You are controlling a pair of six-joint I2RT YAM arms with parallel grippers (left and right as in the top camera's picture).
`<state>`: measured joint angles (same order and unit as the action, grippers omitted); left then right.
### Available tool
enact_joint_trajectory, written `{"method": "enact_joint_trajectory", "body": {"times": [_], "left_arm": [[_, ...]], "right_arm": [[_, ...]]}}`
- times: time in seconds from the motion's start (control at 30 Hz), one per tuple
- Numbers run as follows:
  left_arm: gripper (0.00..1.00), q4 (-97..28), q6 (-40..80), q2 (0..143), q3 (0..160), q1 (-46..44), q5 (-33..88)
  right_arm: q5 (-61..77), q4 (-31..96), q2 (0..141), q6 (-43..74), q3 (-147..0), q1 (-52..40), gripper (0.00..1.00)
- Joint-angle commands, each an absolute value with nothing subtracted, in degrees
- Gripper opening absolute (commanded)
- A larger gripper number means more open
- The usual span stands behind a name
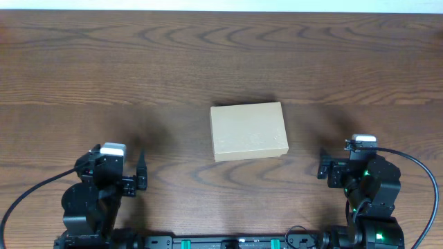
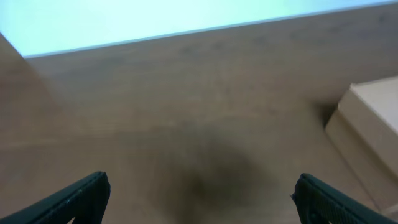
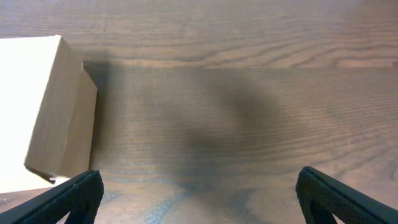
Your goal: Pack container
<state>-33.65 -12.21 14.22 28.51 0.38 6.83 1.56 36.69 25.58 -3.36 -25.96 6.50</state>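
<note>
We see the small rectangular tan cardboard box (image 1: 248,131) lying flat near the middle of the dark wood-grain table (image 1: 138,62), its flap lid down, so it looks closed. It sits between our two arms, within reach of either, which suits a packing job. Our left gripper (image 2: 199,196) is raised near the table's front edge, well apart from the box, fingers spread wide and holding nothing. Our right gripper (image 3: 199,193) mirrors it on the other side, equally wide and empty. We see nothing else to pack, so we judge the task either finished or not begun.
</note>
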Motion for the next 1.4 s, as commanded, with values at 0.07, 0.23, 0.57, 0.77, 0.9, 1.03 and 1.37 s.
{"method": "enact_joint_trajectory", "body": {"times": [0.07, 0.23, 0.57, 0.77, 0.9, 1.03, 1.37], "left_arm": [[0.95, -40.07, -11.99, 13.85, 28.23, 0.73, 5.96], [0.96, -48.56, -11.99, 13.85, 28.23, 0.73, 5.96], [0.95, -59.79, -11.99, 13.85, 28.21, 0.73, 5.96], [0.95, -59.79, -11.99, 13.85, 28.23, 0.73, 5.96], [0.95, -59.79, -11.99, 13.85, 28.21, 0.73, 5.96], [0.96, -59.79, -11.99, 13.85, 28.21, 0.73, 5.96], [0.95, -59.79, -11.99, 13.85, 28.21, 0.73, 5.96]], "right_arm": [[1.32, 37.17, 25.12, -3.05, -25.78, 5.93, 0.99], [1.32, 37.17, 25.12, -3.05, -25.78, 5.93, 0.99], [1.32, 37.17, 25.12, -3.05, -25.78, 5.93, 0.99], [-1.89, 37.21, 25.10, -3.90, -25.76, 5.48, 0.99], [0.30, 31.92, 24.40, -3.70, -25.76, 4.54, 0.99], [2.00, 21.39, 20.75, -3.68, -25.76, 3.03, 0.99], [-1.67, 0.43, 9.08, -3.92, -25.74, -2.39, 0.99]]}}
